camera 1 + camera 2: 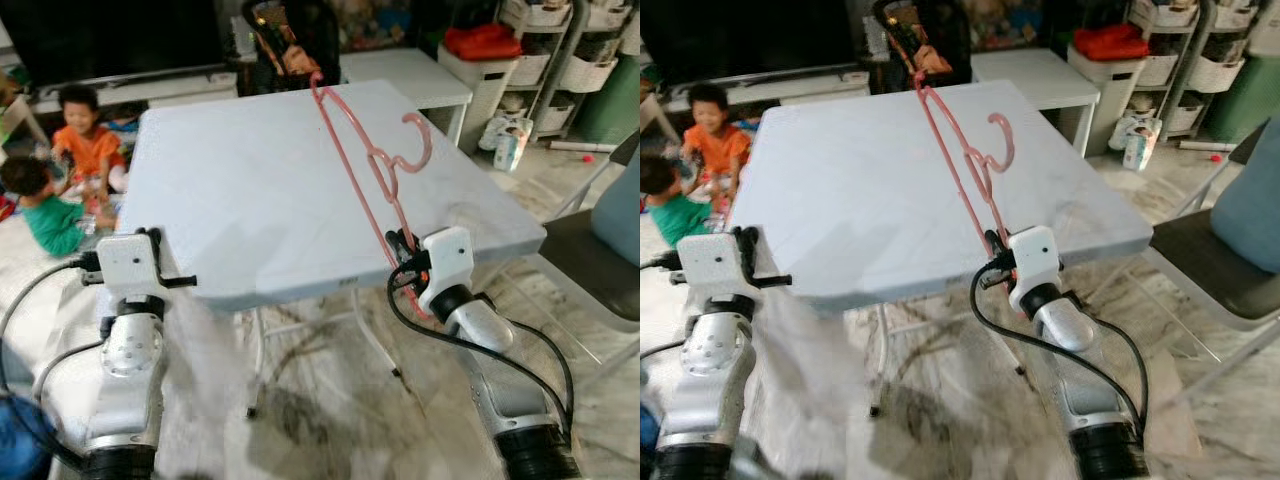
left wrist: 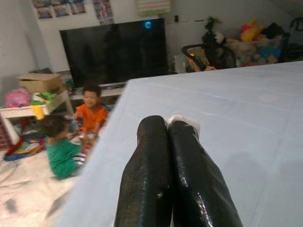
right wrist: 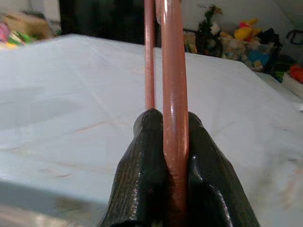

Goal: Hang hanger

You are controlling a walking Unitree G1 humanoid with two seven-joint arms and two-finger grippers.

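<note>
Right wrist view has the right gripper (image 3: 176,142) pinching the hanger (image 3: 174,71) bar. Left gripper (image 2: 176,156) is pressed together, idle. Probably best to keep the hook (image 1: 418,140) upright; no rail spotted.

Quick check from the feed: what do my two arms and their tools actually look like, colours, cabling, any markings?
Both arms are silver metal tubes with black collars near the bottom of the eye views. Each ends in a white, boxy wrist housing with small dark screw dots. The left tool and right tool each have two long, glossy black fingers with rounded tips. Black cables loop loosely from both wrists back along the forearms. No lettering is legible.
</note>
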